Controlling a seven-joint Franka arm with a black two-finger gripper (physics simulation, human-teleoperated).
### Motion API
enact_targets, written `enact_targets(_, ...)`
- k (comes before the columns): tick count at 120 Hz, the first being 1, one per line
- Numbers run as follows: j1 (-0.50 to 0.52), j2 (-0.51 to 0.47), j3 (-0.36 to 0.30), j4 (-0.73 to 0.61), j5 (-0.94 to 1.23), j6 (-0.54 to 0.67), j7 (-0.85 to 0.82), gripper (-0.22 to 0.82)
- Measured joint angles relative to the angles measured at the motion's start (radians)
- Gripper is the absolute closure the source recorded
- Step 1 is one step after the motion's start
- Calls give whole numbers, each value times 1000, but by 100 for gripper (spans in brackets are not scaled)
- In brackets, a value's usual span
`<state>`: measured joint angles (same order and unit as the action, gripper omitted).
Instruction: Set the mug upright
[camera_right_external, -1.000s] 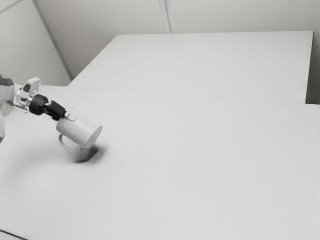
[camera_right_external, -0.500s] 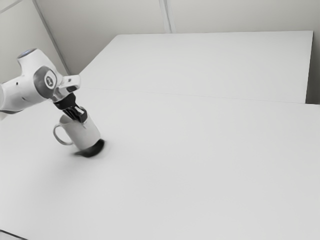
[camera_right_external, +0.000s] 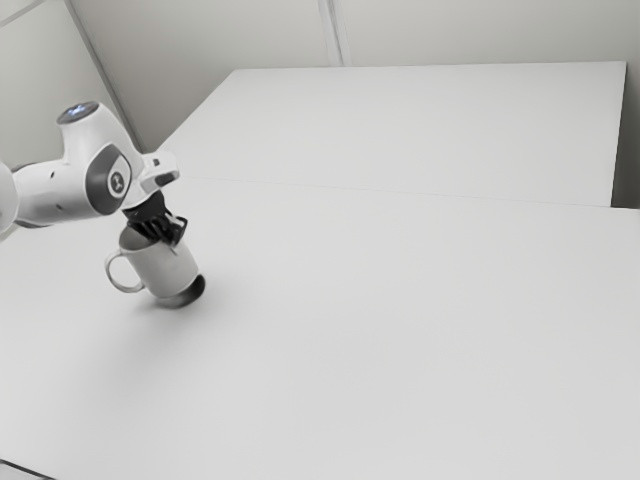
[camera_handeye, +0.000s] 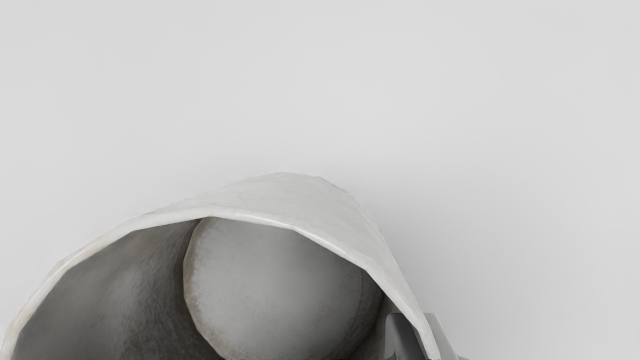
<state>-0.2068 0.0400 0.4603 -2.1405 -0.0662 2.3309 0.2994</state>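
We hold mug tilted over desk, tool nearly closed, gripping its wall inside and out.

The arm reaches in from the exterior view's left and bends down at the wrist. The gripper points down, tilted toward that view's right, its fingers close together.

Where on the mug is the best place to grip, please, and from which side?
I would pinch the mug's thin rim, coming from above along its tilt. The open mouth faces up toward the pincer, so one finger fits inside, one outside. The handle points away, toward the exterior view's left.
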Motion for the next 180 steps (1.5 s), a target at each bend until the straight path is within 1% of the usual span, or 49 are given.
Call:
enact_targets(32,-30,5,12,-15,10,-15,-119,79)
enact_targets(112,-143,-7,12,-46,83,-90,-365,79)
enact_targets(180,-174,5,10,-49,112,-98,-526,79)
